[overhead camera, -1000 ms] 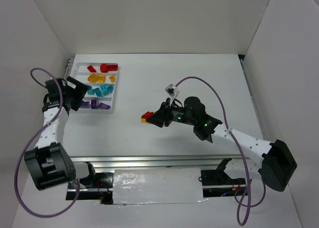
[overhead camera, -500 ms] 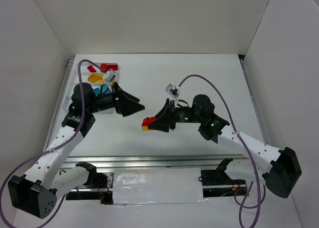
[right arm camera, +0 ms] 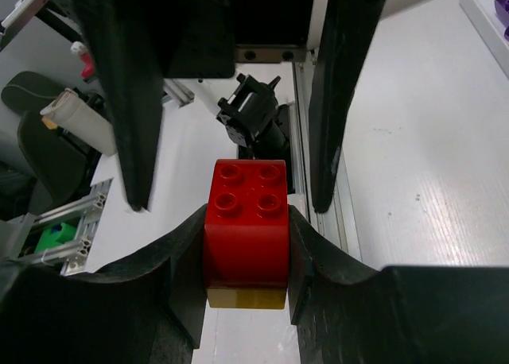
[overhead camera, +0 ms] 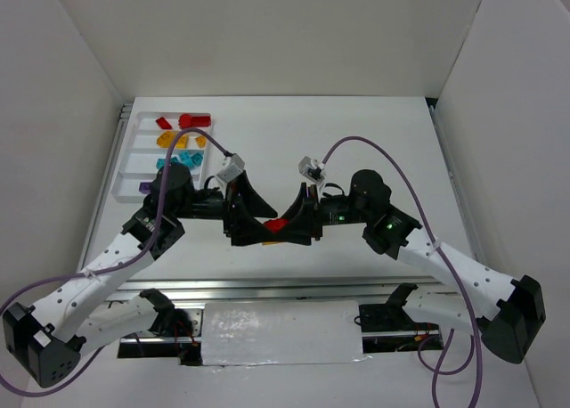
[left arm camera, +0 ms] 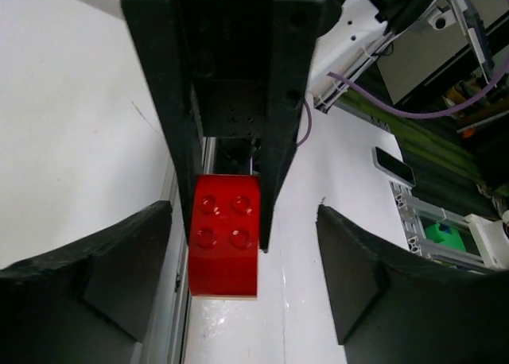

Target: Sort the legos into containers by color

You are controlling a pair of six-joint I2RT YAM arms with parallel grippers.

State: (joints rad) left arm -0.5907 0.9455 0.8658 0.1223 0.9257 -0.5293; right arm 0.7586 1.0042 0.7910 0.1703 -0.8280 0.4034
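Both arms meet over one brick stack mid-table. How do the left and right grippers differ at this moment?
The right gripper is shut on the red-on-yellow brick stack; the left gripper is open and holds nothing. The right gripper's fingers press the stack's sides, while the left gripper's fingers flank it with gaps. They reach in from opposite sides. Both sit at the same stack, away from the white tray.

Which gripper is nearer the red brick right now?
Right. The right gripper is shut on the red brick; the left gripper is open, its fingers flanking the brick without touching.
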